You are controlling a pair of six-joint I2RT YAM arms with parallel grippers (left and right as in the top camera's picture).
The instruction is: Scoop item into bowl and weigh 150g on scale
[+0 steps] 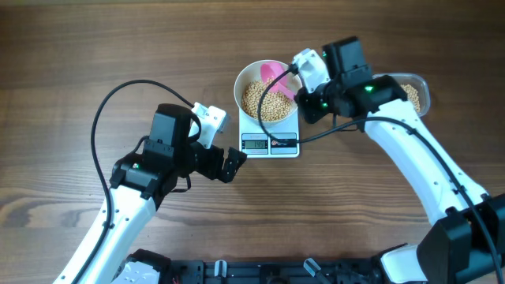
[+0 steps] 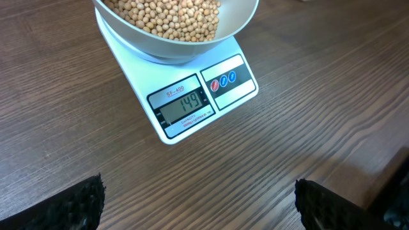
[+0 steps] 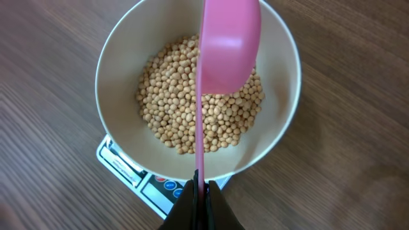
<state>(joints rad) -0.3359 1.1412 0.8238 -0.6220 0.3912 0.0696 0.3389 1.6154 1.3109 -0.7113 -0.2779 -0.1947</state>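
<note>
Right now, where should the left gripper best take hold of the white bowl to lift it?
Probably the rim of the bowl on the side nearest the left gripper, from above, one jaw inside. The smooth wall looks too wide to span, its upper part is bare of beans, and the pink scoop in the right gripper hangs over the far side.

Setting: robotics test bench, identified by a white-and-black left robot arm [image 1: 130, 214] and matching right robot arm [image 1: 418, 167] at a brown wood-grain table [image 1: 63, 47], exposed black cables [image 1: 142, 82], a black base rail [image 1: 260, 274] and a small white digital scale [image 1: 270, 143].
</note>
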